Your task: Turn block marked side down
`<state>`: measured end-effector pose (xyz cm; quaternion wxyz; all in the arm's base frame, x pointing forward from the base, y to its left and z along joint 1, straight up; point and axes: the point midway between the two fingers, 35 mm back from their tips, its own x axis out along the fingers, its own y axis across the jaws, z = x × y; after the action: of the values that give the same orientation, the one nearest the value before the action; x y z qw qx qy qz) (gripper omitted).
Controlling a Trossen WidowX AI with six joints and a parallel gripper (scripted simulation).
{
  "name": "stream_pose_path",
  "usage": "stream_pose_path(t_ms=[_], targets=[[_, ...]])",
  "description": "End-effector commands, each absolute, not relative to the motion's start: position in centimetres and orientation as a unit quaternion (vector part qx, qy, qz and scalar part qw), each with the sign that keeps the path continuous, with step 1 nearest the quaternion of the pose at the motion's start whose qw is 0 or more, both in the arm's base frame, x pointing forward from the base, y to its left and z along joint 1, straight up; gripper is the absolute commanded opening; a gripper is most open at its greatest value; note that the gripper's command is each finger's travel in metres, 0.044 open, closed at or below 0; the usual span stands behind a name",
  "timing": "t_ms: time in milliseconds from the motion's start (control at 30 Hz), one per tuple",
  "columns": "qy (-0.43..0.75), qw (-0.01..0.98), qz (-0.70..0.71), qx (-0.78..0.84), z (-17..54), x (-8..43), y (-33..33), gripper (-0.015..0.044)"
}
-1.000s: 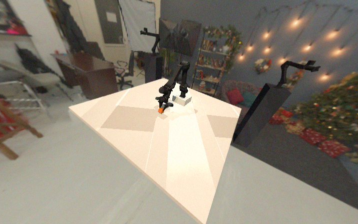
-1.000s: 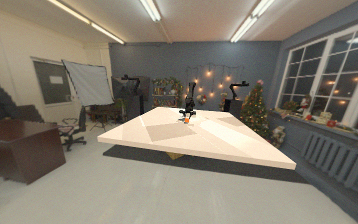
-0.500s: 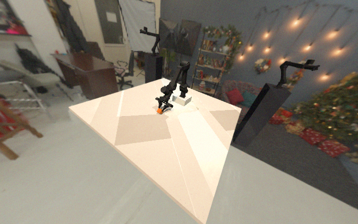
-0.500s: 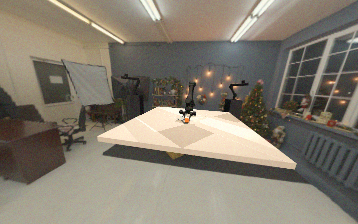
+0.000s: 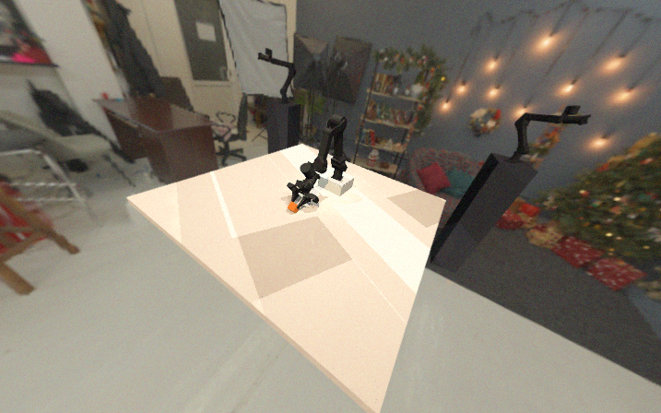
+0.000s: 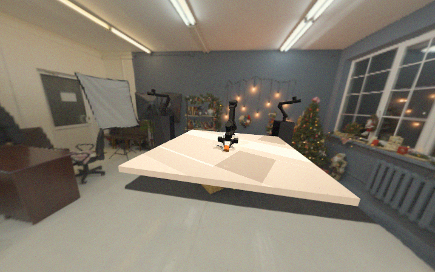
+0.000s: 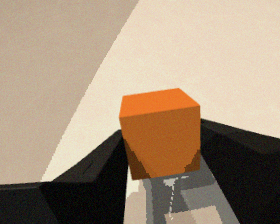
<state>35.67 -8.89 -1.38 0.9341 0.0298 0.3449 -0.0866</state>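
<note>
Block (image 7: 160, 135) matt orange, smooth-faced; fingers matt black, plastic-looking; tabletop (image 5: 322, 287) smooth, pale cream, faintly glossy.

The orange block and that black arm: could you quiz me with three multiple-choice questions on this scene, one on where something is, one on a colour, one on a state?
1. Where is the block?
A. Between the fingers of the gripper
B. On the floor beside the table
C. On top of the arm's white base

2. What colour are the block's visible faces?
A. Blue
B. Orange
C. Green

3. What state is the gripper in?
A. Wide open and holding nothing
B. Shut on nothing
C. Shut on the block

Answers:
1. A, since the wrist view shows the block flanked by the two black fingers, low over the table.
2. B, as every face in the wrist and top views is plain orange; no mark can be made out.
3. C, because the fingers press against the block's two sides with it wedged between them.
</note>
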Motion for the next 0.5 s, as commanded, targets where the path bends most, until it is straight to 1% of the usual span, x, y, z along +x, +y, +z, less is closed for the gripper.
stream_pose_path(t_ms=[0,467], targets=[[0.339,0.936,-0.086,0.033,-2.6,34.8,-8.6,0.0000],[0.253,0.963,-0.088,0.024,-2.1,33.5,-8.3,0.0000]])
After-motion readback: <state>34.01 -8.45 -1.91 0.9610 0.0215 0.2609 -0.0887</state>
